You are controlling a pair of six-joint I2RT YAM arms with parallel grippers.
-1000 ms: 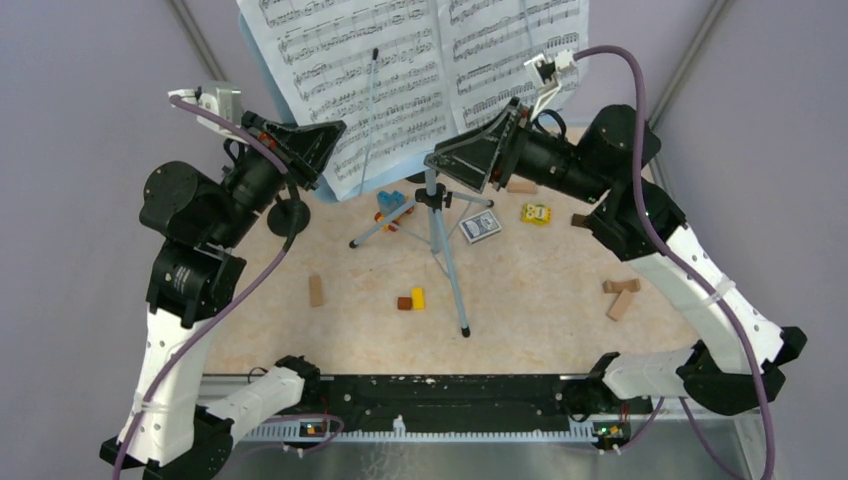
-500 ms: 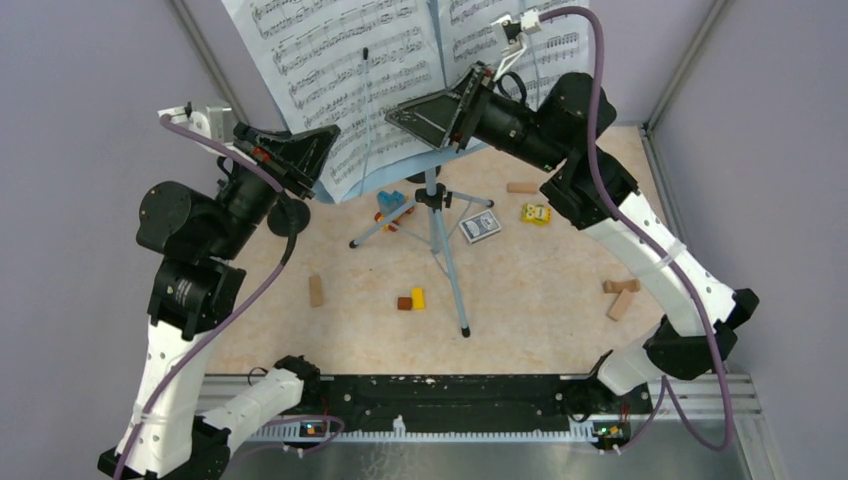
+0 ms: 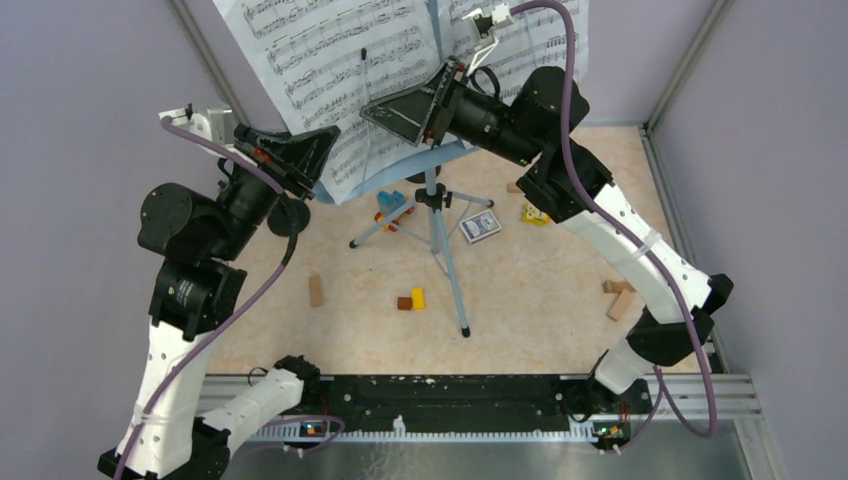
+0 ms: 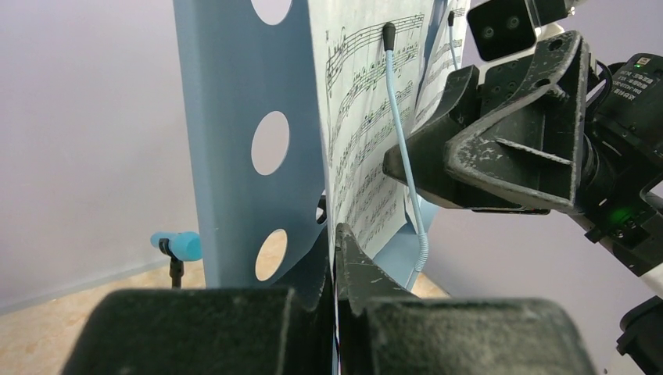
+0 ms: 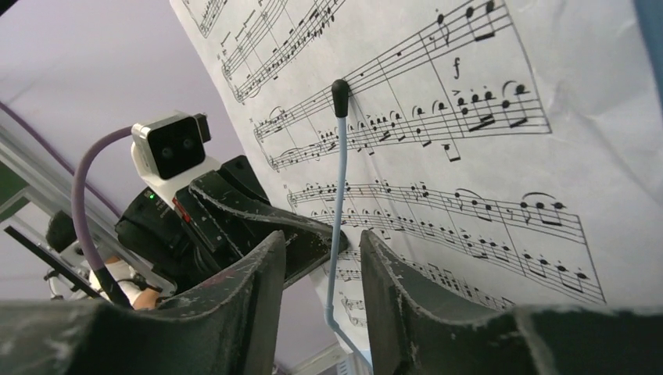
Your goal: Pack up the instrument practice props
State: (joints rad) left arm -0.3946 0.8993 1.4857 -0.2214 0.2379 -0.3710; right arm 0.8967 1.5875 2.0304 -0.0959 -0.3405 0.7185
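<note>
White sheet-music pages (image 3: pixel 330 60) stand on the light-blue perforated music rack (image 4: pixel 234 117), which sits atop tripod legs (image 3: pixel 440 240). My left gripper (image 3: pixel 322 140) is shut on the left side edge of the left page (image 4: pixel 367 180); the jaws pinch the paper together with the rack's side edge. In front of the pages, my right gripper (image 5: pixel 322 242) is open. Its fingers (image 5: pixel 258 273) straddle the thin blue page-holder wire (image 5: pixel 338 195) without pinching it. A blue toy microphone (image 4: pixel 178 244) stands in a black round-based holder (image 3: pixel 290 215) behind the rack.
On the table lie wooden blocks (image 3: pixel 316 290) (image 3: pixel 620 295), a red and a yellow block (image 3: pixel 411 299), a card deck (image 3: pixel 481 227), a blue-and-orange toy car (image 3: pixel 392 205) and a yellow toy (image 3: pixel 535 213). Purple walls close in on three sides.
My right arm has swung left and up across the pages, bringing its fingers around the page-holder wire while the jaws narrowed. The left gripper has kept its hold on the page.
</note>
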